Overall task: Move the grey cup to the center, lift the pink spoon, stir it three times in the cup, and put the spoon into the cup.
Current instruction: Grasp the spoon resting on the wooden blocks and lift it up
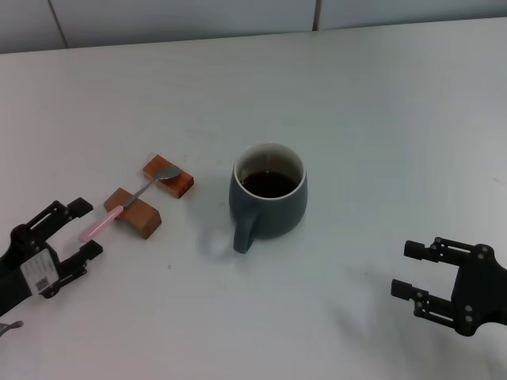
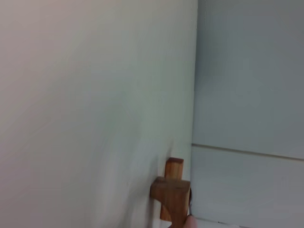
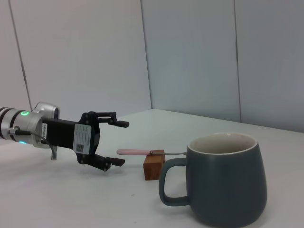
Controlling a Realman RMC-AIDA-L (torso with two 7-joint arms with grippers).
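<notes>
The grey cup [image 1: 269, 199] stands upright in the middle of the table, handle toward me, dark inside; the right wrist view shows the cup [image 3: 227, 179] close by. The pink spoon [image 1: 127, 203] lies across two brown wooden blocks, its pink handle toward my left gripper and its silver bowl on the far block. The spoon [image 3: 140, 152] also appears in the right wrist view. My left gripper [image 1: 81, 229] is open just short of the handle's tip, seen too as the left gripper [image 3: 118, 143]. My right gripper [image 1: 410, 270] hangs open at the front right, apart from the cup.
The near wooden block [image 1: 133, 212] and the far wooden block [image 1: 169, 175] hold the spoon off the white table [image 1: 372, 111]. The blocks [image 2: 172, 194] show in the left wrist view. A wall runs along the table's far edge.
</notes>
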